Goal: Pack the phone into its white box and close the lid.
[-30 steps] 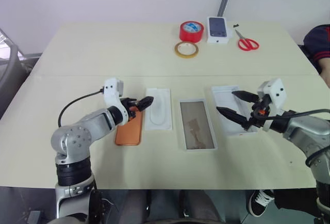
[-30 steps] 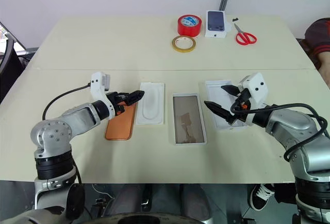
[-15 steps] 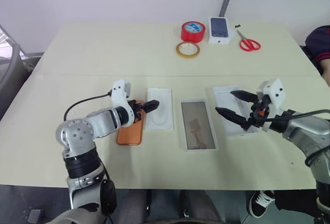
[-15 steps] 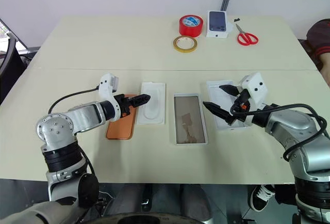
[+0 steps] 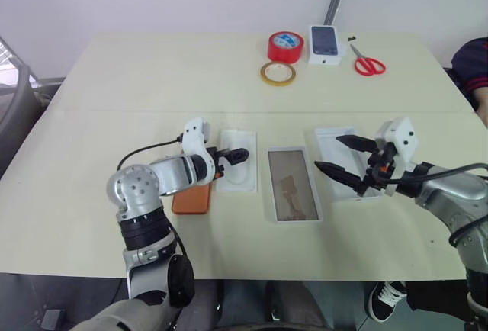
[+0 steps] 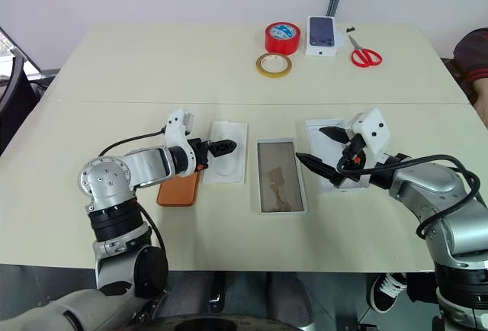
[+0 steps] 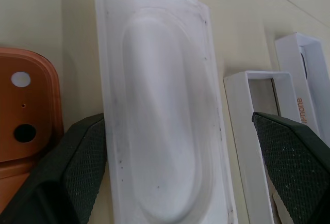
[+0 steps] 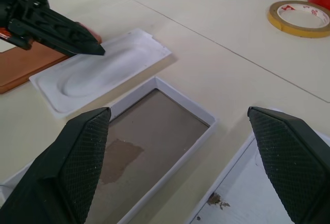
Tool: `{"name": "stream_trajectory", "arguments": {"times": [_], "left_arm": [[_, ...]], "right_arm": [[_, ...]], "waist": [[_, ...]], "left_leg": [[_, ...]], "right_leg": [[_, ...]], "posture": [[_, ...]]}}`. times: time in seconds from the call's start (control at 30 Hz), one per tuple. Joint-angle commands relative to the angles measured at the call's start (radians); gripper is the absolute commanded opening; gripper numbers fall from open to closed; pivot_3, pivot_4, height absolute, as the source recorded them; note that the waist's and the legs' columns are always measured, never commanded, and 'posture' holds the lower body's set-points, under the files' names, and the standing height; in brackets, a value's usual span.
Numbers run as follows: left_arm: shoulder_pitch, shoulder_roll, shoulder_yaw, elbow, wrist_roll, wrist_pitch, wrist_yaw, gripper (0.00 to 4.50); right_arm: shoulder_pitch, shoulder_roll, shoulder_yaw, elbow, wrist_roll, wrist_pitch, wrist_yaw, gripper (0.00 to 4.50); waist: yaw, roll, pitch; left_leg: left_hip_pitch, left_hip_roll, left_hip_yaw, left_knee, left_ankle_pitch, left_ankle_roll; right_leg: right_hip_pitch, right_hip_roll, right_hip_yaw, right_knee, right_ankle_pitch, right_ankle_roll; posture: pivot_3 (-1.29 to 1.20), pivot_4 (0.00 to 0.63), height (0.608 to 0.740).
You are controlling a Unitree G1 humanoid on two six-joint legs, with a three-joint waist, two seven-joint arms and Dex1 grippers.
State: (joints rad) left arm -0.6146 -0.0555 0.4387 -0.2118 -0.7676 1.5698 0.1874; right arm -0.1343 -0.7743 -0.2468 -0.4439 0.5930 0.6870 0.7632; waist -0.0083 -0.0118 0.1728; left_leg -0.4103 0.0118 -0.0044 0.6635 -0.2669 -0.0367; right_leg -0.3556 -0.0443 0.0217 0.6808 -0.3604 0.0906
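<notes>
Left eye view shows a big pale table [image 5: 152, 79]. Near its front edge four flat things lie in a row. The lid [image 5: 339, 144] is the plain white tray nearest the right edge. Next to it is the white box [image 5: 292, 184], a thin white frame with a brown-grey floor. Then comes a white insert [image 5: 236, 171] with an oval dip. Last is the phone [image 5: 192, 197], flat and orange with round corners, lying nearest the left edge. In the left wrist view its orange corner has dark lens holes.

The right gripper [image 5: 345, 155] hangs over the lid with its two black fingers spread wide. The left gripper [image 5: 232, 154] is over the insert, its fingers spread on both sides of it, holding nothing.

At the far edge sit a red tape roll [image 5: 285, 46], a tan tape ring [image 5: 275, 73], a small white box with a phone picture [image 5: 325, 43] and red scissors [image 5: 367, 62].
</notes>
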Motion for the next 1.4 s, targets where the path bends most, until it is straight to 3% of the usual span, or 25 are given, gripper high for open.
{"name": "stream_trajectory", "arguments": {"times": [0.03, 0.23, 0.27, 0.47, 0.53, 0.63, 0.7, 0.8, 0.97, 1.13, 1.37, 1.4], "left_arm": [[-0.011, -0.014, 0.021, 0.004, 0.035, 0.006, -0.002, 3.27], [-0.023, -0.022, 0.039, 0.002, 0.077, 0.012, -0.020, 0.19], [-0.024, -0.025, 0.040, 0.001, 0.083, 0.015, -0.024, 0.08], [-0.032, -0.044, 0.066, -0.002, 0.106, 0.009, -0.047, 0.08], [-0.038, -0.052, 0.086, -0.006, 0.106, 0.009, -0.056, 0.00], [-0.047, -0.052, 0.110, -0.015, 0.107, 0.015, -0.066, 0.00], [-0.054, -0.055, 0.130, -0.018, 0.107, 0.018, -0.071, 0.00], [-0.068, -0.058, 0.174, -0.026, 0.104, 0.021, -0.074, 0.00], [-0.125, -0.017, 0.274, -0.030, 0.103, 0.019, -0.076, 0.00], [-0.187, 0.075, 0.335, -0.012, 0.110, 0.041, -0.094, 0.00], [-0.209, 0.137, 0.333, -0.010, 0.084, 0.045, -0.100, 0.00], [-0.207, 0.134, 0.331, -0.015, 0.078, 0.045, -0.098, 0.00]], "right_arm": [[-0.012, -0.031, 0.009, -0.065, 0.013, 0.000, 0.019, 4.50], [0.048, -0.157, 0.099, -0.173, 0.001, 0.017, 0.143, 4.50], [0.067, -0.193, 0.134, -0.200, -0.020, -0.001, 0.177, 4.50], [0.096, -0.278, 0.307, -0.222, -0.165, -0.072, 0.225, 4.50], [0.093, -0.285, 0.374, -0.198, -0.234, -0.095, 0.218, 3.97], [0.075, -0.266, 0.429, -0.158, -0.300, -0.117, 0.204, 2.71], [0.069, -0.261, 0.443, -0.152, -0.318, -0.133, 0.211, 1.47], [0.064, -0.254, 0.458, -0.152, -0.340, -0.155, 0.216, 0.09], [-0.012, -0.199, 0.486, -0.144, -0.371, -0.167, 0.204, 0.02], [-0.153, -0.098, 0.613, -0.070, -0.474, -0.212, 0.209, 0.02], [-0.283, 0.021, 0.724, 0.048, -0.578, -0.243, 0.216, 0.02], [-0.288, 0.030, 0.720, 0.054, -0.578, -0.241, 0.215, 0.29]], "waist": [[0.000, 0.000, 0.000], [0.003, -0.001, 0.001], [0.003, -0.001, 0.001], [0.001, -0.003, 0.001], [0.002, -0.003, 0.001], [0.002, -0.003, 0.001], [0.002, -0.003, 0.001], [0.002, -0.003, 0.001], [-0.003, -0.005, 0.002], [-0.004, -0.007, 0.003], [0.007, -0.009, 0.005], [0.009, -0.009, 0.005]], "left_leg": [[0.000, 0.000, 0.000, 0.000, 0.000, 0.000], [0.000, 0.000, 0.000, 0.000, 0.000, 0.000], [0.000, 0.000, 0.000, 0.000, 0.000, 0.000], [0.000, 0.000, -0.001, 0.000, 0.000, 0.000], [0.000, 0.000, -0.001, 0.000, 0.000, -0.001], [0.000, 0.000, -0.001, 0.000, 0.001, -0.002], [0.000, 0.000, -0.001, 0.000, 0.001, -0.002], [0.000, 0.000, -0.001, 0.000, 0.001, -0.003], [0.000, 0.000, -0.001, 0.000, 0.002, -0.004], [0.000, 0.000, -0.001, -0.001, 0.002, -0.005], [0.000, -0.001, -0.002, -0.001, 0.003, -0.005], [-0.001, -0.001, -0.002, -0.001, 0.003, -0.005]], "right_leg": [[0.000, 0.000, 0.000, 0.000, 0.000, 0.000], [0.000, 0.000, 0.000, 0.000, 0.000, 0.000], [0.000, 0.000, 0.000, 0.000, 0.000, 0.000], [0.000, 0.000, 0.000, -0.001, 0.000, 0.001], [0.000, 0.000, -0.001, -0.001, 0.000, 0.001], [0.000, 0.000, 0.000, -0.001, 0.000, 0.001], [0.000, 0.000, 0.000, -0.001, 0.000, 0.001], [0.000, 0.000, -0.001, -0.001, 0.000, 0.001], [0.000, 0.000, -0.001, 0.000, 0.000, 0.001], [-0.001, 0.000, -0.001, 0.000, 0.000, 0.001], [-0.001, -0.002, -0.002, 0.000, 0.000, 0.001], [-0.001, -0.002, -0.002, 0.000, 0.000, 0.001]], "posture": [[0.00, 0.150, 0.736], [0.00, 0.150, 0.736], [0.00, 0.150, 0.736], [0.00, 0.150, 0.736], [0.00, 0.150, 0.736], [0.00, 0.150, 0.736], [0.00, 0.150, 0.736], [0.00, 0.150, 0.736], [0.00, 0.150, 0.736], [0.00, 0.150, 0.736], [0.00, 0.150, 0.736], [0.00, 0.150, 0.736]]}}
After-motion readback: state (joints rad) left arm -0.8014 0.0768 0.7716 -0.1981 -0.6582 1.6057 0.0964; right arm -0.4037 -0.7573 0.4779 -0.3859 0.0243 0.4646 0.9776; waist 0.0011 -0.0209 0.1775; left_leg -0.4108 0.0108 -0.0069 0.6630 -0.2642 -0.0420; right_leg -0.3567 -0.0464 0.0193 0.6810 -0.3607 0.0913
